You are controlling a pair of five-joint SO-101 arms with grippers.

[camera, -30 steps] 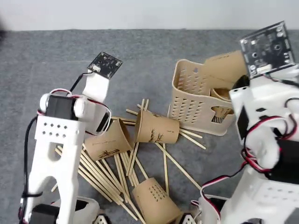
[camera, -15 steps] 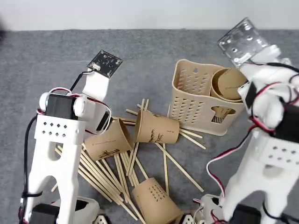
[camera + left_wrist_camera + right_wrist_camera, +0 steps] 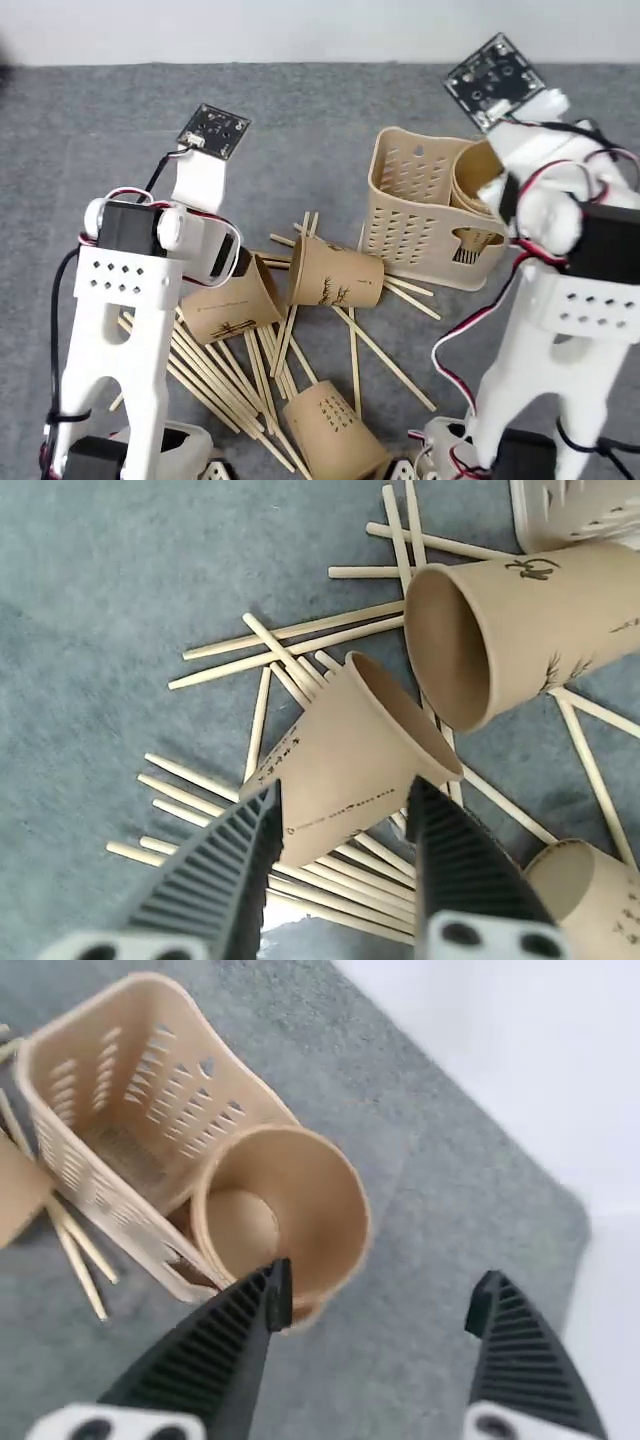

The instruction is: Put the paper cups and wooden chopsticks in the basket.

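Observation:
A beige slotted basket [image 3: 410, 205] stands right of centre, and two nested paper cups lean inside its right end. My right gripper [image 3: 385, 1290] hangs open above those cups [image 3: 280, 1210], one finger close to their rims, holding nothing. Three more paper cups lie on their sides among scattered wooden chopsticks [image 3: 215, 380]: one on the left [image 3: 232, 305], one in the middle [image 3: 335, 275], one near the front [image 3: 335, 425]. My left gripper [image 3: 345, 790] is open, its fingers above the left cup [image 3: 350, 750].
Grey carpet covers the table, with a white wall behind it. Chopsticks [image 3: 290, 640] fan out around and under the cups, some reaching under the basket's front. Both arms' white bases stand at the near edge. Bare carpet lies behind and left of the basket.
My right gripper has let go of the cup, which now rests in the basket, and has drawn back. The left arm has shifted only slightly.

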